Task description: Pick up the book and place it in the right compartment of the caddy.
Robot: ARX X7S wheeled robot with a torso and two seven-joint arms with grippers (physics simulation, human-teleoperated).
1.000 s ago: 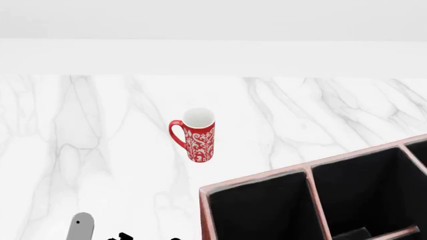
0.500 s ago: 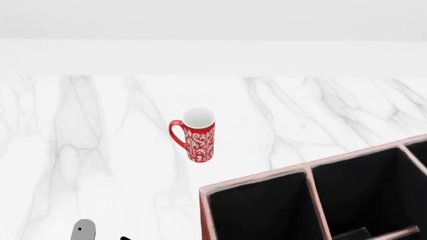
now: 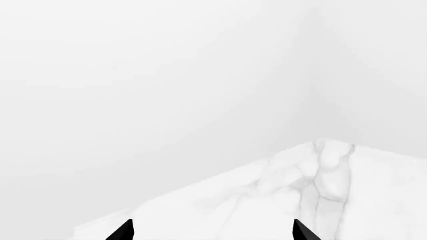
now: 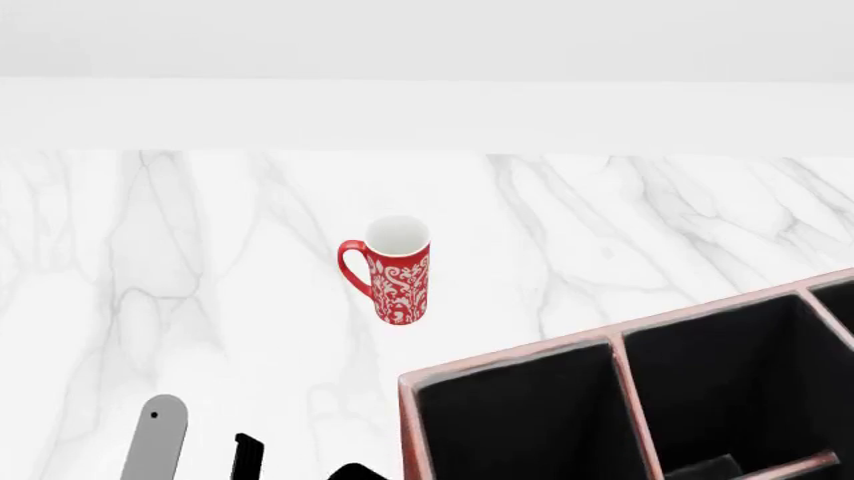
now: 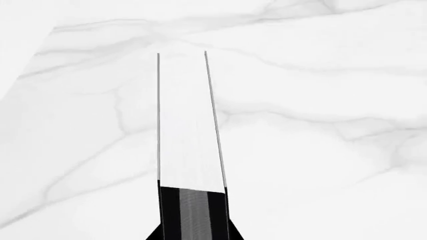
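Right gripper [image 5: 193, 220] clamps the book [image 5: 188, 120], white page edge projecting straight ahead of its tips over marble. Left gripper [image 3: 210, 231] parted, empty. Caddy [image 4: 534, 352] unseen from the right wrist. Advice: carry level, then lower vertically into the right compartment, clearing dividers.

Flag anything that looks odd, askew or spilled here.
Nothing stands out. The mug stands upright on the marble table, the caddy looks intact, and the book sits straight in the right gripper, page edge showing.
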